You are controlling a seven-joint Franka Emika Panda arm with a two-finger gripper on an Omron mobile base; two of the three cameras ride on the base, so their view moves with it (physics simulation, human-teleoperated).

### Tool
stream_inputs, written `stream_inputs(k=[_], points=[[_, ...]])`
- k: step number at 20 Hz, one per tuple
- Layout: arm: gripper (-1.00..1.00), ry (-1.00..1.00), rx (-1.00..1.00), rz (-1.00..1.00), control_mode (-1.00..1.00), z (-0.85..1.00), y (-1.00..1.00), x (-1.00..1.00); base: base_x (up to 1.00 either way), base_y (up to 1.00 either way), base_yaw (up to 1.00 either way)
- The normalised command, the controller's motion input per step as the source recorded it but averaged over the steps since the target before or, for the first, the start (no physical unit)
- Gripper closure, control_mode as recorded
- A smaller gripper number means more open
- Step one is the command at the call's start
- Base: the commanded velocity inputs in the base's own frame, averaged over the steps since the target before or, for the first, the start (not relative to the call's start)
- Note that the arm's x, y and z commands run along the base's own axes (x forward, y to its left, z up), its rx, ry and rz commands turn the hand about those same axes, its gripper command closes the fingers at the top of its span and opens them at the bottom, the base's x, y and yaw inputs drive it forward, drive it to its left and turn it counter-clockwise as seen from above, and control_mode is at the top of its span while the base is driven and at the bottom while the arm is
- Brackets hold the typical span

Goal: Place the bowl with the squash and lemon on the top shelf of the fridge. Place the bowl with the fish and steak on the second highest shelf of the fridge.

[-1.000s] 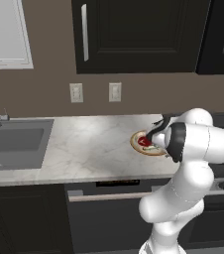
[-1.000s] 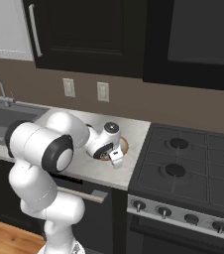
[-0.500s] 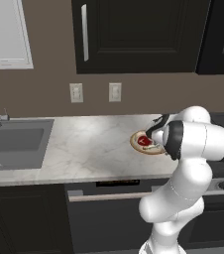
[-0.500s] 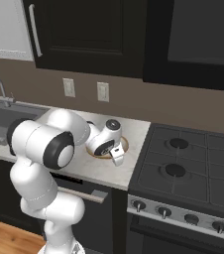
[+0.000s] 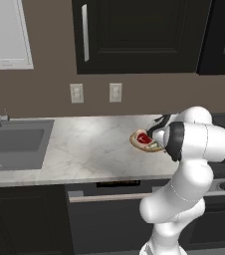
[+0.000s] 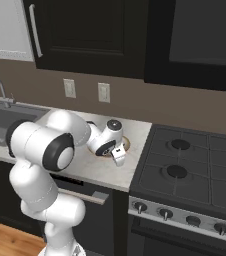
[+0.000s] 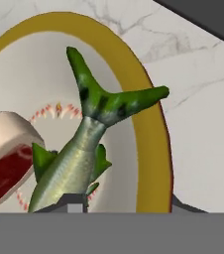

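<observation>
Low at the rim of the bowl (image 7: 153,129) with the fish (image 7: 79,149) and steak (image 7: 5,163) at centre frame, the marble surface (image 5: 84,149) below; jaws' state I cannot tell; neither bowl looks shelved yet; fridge placement remains.

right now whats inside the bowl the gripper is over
In the yellow-rimmed bowl lie a green fish, tail up over the rim side, and a steak beside it. The rest of the fish's head end is cut off from the hand view.
</observation>
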Motion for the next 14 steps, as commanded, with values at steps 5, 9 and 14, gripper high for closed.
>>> stream_inputs(k=[5, 9, 14], points=[[1.0, 0.0, 0.0, -0.01, -1.0, 0.01, 0.0, -0.21, 0.0, 0.0, 0.0], [1.0, -0.06, 0.02, -0.07, -1.0, 0.29, 0.0, -0.58, 0.0, 0.0, 0.0], [1.0, -0.01, 0.03, -0.11, -1.0, 0.53, 0.0, -0.82, 0.0, 0.0, 0.0]])
